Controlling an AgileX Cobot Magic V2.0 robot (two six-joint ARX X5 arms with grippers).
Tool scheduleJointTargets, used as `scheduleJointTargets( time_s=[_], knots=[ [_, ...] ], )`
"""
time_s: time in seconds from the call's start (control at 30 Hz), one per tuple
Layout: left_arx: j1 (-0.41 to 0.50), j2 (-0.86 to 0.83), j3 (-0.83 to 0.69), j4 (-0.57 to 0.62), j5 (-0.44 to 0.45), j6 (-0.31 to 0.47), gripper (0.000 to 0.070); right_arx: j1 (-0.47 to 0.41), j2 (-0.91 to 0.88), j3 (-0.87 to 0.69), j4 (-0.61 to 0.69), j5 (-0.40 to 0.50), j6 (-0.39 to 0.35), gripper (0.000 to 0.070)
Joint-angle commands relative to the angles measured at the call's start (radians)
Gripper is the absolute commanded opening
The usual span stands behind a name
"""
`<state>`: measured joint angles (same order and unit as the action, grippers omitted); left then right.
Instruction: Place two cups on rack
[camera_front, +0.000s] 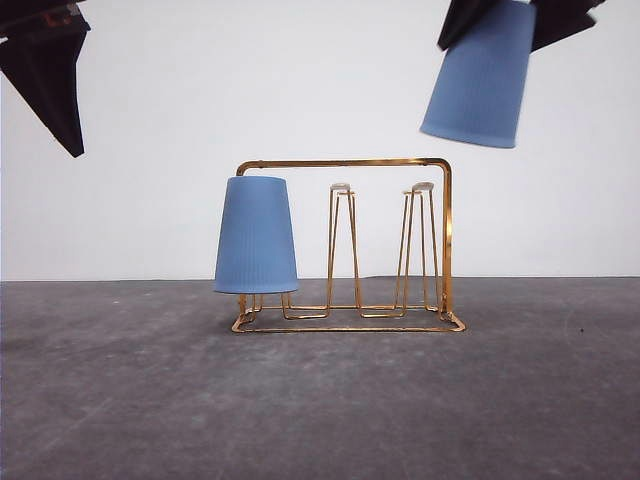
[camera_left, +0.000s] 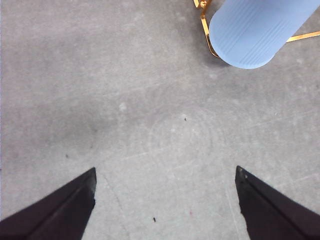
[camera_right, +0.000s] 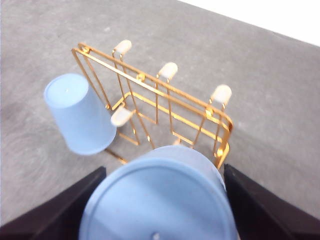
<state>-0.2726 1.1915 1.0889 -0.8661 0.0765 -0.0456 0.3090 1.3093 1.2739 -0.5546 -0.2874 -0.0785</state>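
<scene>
The gold wire rack stands at the middle of the grey table. One light-blue cup sits upside down over the rack's left end. My right gripper holds the second cup upside down and tilted, high above the rack's right end. In the right wrist view this cup fills the space between the fingers, with the rack and the seated cup beyond. My left gripper hangs at the upper left, open and empty. Its wrist view shows the gripper over bare table, the seated cup and rack base ahead.
The grey table stretches in front of and to both sides of the rack, with a white wall behind. Several white-tipped prongs stand bare in the rack's middle and right.
</scene>
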Motion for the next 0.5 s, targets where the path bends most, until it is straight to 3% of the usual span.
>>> scheduleJointTargets(
  time_s=[0.0, 0.47],
  knots=[
    [-0.003, 0.005, 0.008, 0.008, -0.001, -0.008, 0.0515, 0.007, 0.032, 0.016, 0.029, 0.0, -0.008, 0.0414],
    [-0.003, 0.005, 0.008, 0.022, -0.001, -0.008, 0.0515, 0.01, 0.308, 0.016, 0.199, 0.01, -0.011, 0.0416]
  ],
)
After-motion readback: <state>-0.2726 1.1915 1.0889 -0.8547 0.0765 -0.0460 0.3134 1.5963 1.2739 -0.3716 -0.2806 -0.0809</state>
